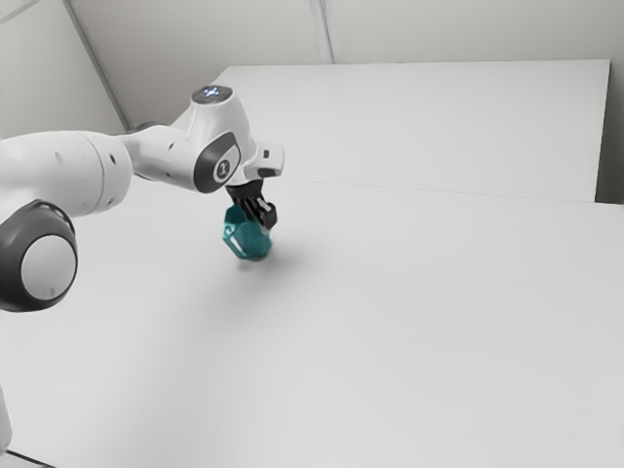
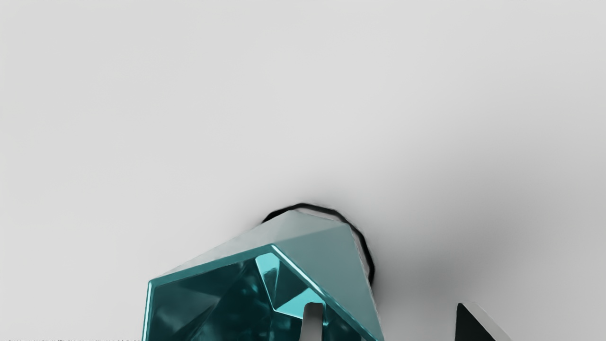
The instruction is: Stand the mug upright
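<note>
In the exterior view, the black gripper point(image 1: 259, 209) points down at the rim of the teal mug point(image 1: 251, 240), which appears to lean, its mouth toward the upper left. The wrist view looks into the open mouth of the faceted mug point(image 2: 208, 303), with its narrower, dark-edged base beyond. There the gripper point(image 2: 391, 322) stands open astride the mug's wall: one finger point(image 2: 312, 324) reaches inside the mouth, while the other is outside with a wide gap to the wall. Whether the base rests flat on the table cannot be told.
The white tabletop point(image 1: 390, 331) extends around the mug. Behind it, a faint seam separates a second white surface point(image 1: 439, 127) running toward the back walls. The arm comes in from the exterior view's left, above the table.
</note>
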`<move>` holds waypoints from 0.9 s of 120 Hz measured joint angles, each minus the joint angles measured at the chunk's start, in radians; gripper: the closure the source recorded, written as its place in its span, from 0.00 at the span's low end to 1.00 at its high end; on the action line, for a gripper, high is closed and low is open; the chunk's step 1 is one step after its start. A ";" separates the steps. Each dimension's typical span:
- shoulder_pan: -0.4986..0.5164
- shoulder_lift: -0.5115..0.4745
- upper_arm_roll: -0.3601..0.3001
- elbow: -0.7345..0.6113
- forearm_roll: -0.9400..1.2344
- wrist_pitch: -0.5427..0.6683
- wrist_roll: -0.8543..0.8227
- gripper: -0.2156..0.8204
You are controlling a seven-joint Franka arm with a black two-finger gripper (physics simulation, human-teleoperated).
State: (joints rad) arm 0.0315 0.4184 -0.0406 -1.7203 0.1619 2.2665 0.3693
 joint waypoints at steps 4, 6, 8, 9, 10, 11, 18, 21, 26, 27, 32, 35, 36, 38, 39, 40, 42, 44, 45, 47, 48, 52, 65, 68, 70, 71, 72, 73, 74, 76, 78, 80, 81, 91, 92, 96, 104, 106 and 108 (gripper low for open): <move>0.000 -0.003 0.000 0.001 0.002 0.000 -0.003 0.50; 0.000 -0.004 0.000 0.001 0.003 0.000 -0.004 0.48; 0.001 -0.005 0.001 0.002 0.004 0.000 -0.005 0.46; 0.001 -0.006 0.001 0.002 0.005 0.000 -0.005 0.45; 0.001 -0.007 0.001 0.002 0.005 0.000 -0.006 0.44; 0.001 -0.008 0.001 0.002 0.005 0.000 -0.006 0.43; 0.002 -0.015 0.002 0.003 0.007 -0.002 -0.009 0.38; 0.002 -0.020 0.002 0.002 0.007 -0.004 -0.010 0.36; 0.003 -0.029 0.003 0.002 0.007 -0.008 -0.012 0.33; 0.003 -0.031 0.003 0.002 0.007 -0.009 -0.012 0.33; 0.006 -0.044 0.004 0.002 0.007 -0.017 -0.014 0.31; 0.008 -0.053 0.004 0.001 0.005 -0.022 -0.015 0.30; 0.009 -0.056 0.004 0.001 0.005 -0.025 -0.015 0.29; 0.010 -0.064 0.004 0.001 0.004 -0.030 -0.016 0.29; 0.011 -0.068 0.004 0.001 0.003 -0.033 -0.016 0.28; 0.011 -0.072 0.004 0.001 0.003 -0.036 -0.016 0.28; 0.011 -0.082 0.004 0.001 0.001 -0.043 -0.017 0.27; 0.012 -0.090 0.005 0.000 0.000 -0.051 -0.018 0.27; 0.012 -0.095 0.005 0.000 0.000 -0.054 -0.019 0.27; 0.013 -0.106 0.005 0.000 -0.002 -0.062 -0.020 0.26; 0.013 -0.111 0.005 0.000 -0.002 -0.067 -0.020 0.26; 0.014 -0.133 0.005 0.000 -0.004 -0.086 -0.022 0.25; 0.013 -0.196 0.007 -0.001 -0.008 -0.146 -0.025 0.24; 0.013 -0.209 0.008 -0.001 -0.009 -0.161 -0.026 0.23; 0.010 -0.220 0.012 0.000 -0.009 -0.173 -0.027 0.23; 0.009 -0.225 0.015 0.000 -0.009 -0.179 -0.027 0.23; 0.007 -0.230 0.018 0.000 -0.010 -0.186 -0.028 0.23; 0.005 -0.237 0.023 0.001 -0.011 -0.193 -0.028 0.23; 0.004 -0.243 0.027 0.001 -0.012 -0.199 -0.029 0.23; 0.003 -0.254 0.034 0.001 -0.014 -0.213 -0.030 0.23; 0.003 -0.265 0.041 0.001 -0.016 -0.226 -0.030 0.22; 0.003 -0.275 0.046 0.001 -0.018 -0.239 -0.031 0.22; 0.003 -0.281 0.048 0.002 -0.019 -0.244 -0.032 0.22; -0.021 -0.325 0.088 0.006 -0.026 -0.300 -0.035 0.22; -0.026 -0.329 0.094 0.007 -0.027 -0.305 -0.036 0.22; -0.042 -0.340 0.113 0.015 -0.028 -0.327 -0.037 0.22; -0.058 -0.358 0.132 0.034 -0.030 -0.370 -0.041 0.21; -0.060 -0.362 0.134 0.037 -0.030 -0.379 -0.042 0.21; -0.062 -0.365 0.136 0.039 -0.031 -0.388 -0.042 0.21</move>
State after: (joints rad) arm -0.0303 0.0530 0.0953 -1.6814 0.1313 1.8787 0.3269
